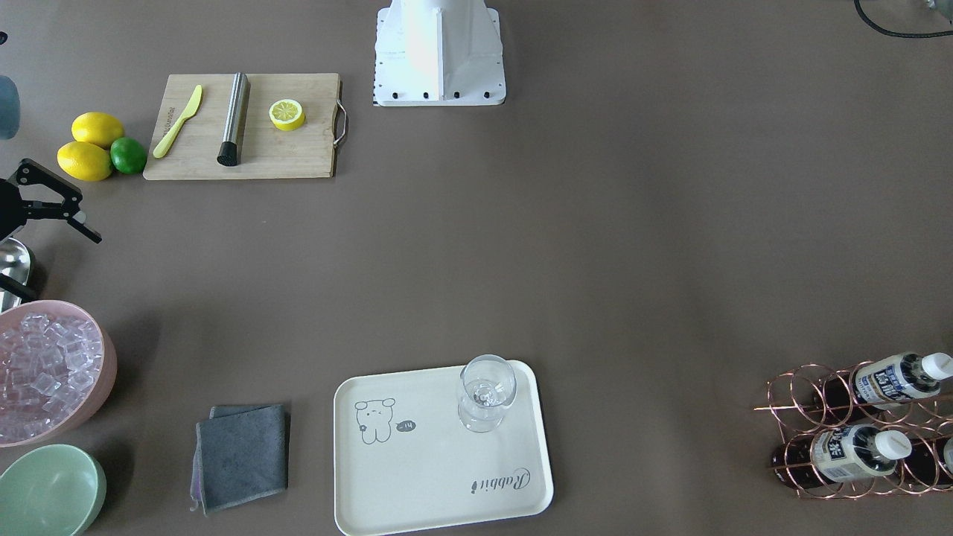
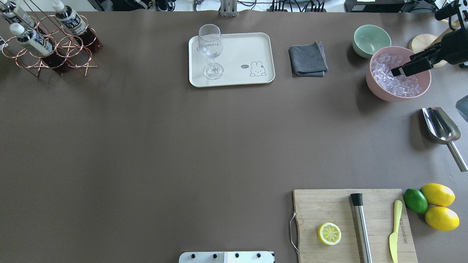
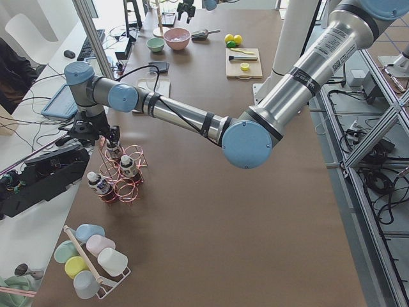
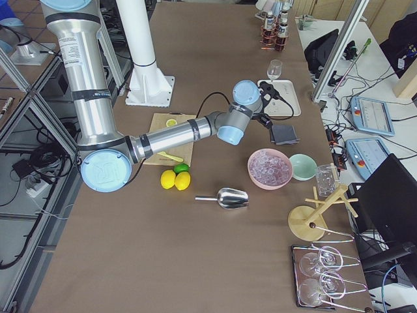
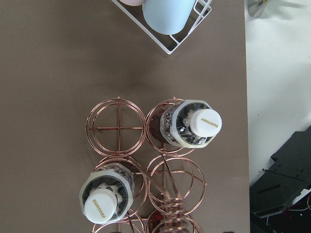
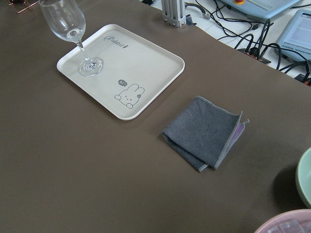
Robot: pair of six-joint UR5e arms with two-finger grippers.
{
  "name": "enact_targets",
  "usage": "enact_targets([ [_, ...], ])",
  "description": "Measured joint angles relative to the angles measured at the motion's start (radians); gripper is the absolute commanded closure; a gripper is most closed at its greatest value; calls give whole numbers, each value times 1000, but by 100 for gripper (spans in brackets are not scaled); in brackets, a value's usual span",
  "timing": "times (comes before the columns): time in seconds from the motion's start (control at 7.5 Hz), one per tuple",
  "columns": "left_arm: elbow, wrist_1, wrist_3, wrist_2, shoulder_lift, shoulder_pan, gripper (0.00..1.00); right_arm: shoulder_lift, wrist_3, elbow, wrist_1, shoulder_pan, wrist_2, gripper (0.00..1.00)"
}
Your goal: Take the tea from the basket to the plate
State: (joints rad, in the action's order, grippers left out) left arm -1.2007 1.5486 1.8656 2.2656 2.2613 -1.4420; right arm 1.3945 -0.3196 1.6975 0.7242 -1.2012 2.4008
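Three tea bottles [image 2: 33,39] stand upright in the rings of the wire basket [image 2: 73,54] at the far left corner of the table [image 2: 146,146]. The left gripper [image 3: 105,134] hangs right above them, and from the side view alone I cannot tell whether its jaws are apart or together. The plate [image 2: 237,47] lies at the far middle, well apart from the basket, with a wine glass [image 2: 211,47] on its left end, while at the far right the right gripper [image 1: 65,264] hovers near the pink bowl of ice [image 2: 380,91], jaws spread, holding nothing.
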Motion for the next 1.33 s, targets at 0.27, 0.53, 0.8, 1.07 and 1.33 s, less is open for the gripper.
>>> enact_targets([
  [0.27,-1,11,29,0,-3,1,100,0,0,0,-32,11,3,0],
  [0.53,-12,15,78,4,-1,2,100,4,0,1,-36,18,4,0],
  [0.8,-83,-58,91,60,1,-10,100,11,1,1,-37,20,4,0],
  [1.07,-311,-332,69,91,-14,-26,100,12,1,2,-54,23,4,0],
  [1.33,-619,-679,104,95,1,-26,100,11,2,-2,-157,64,-11,0],
])
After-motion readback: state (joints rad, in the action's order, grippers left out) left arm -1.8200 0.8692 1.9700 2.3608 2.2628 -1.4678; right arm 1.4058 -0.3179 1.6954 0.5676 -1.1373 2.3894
